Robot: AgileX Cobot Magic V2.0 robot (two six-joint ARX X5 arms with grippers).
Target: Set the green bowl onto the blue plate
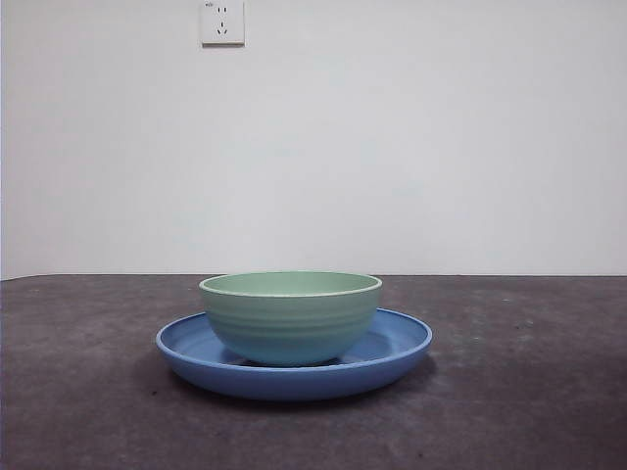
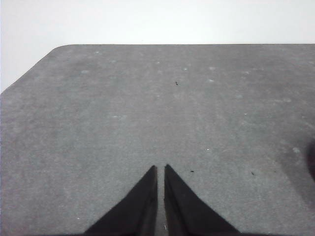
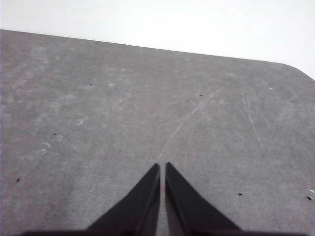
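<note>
The green bowl hides the middle of the blue plate, and its own foot sits below the plate's rim. The wall socket is cut off at the top edge. A dark blur at the left wrist view's edge can't be identified.

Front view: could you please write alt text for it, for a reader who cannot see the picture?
A pale green bowl sits upright inside a wider, shallow blue plate on a dark grey table. Behind them is a plain white wall with a power socket near the top. No gripper appears in this view.
</note>
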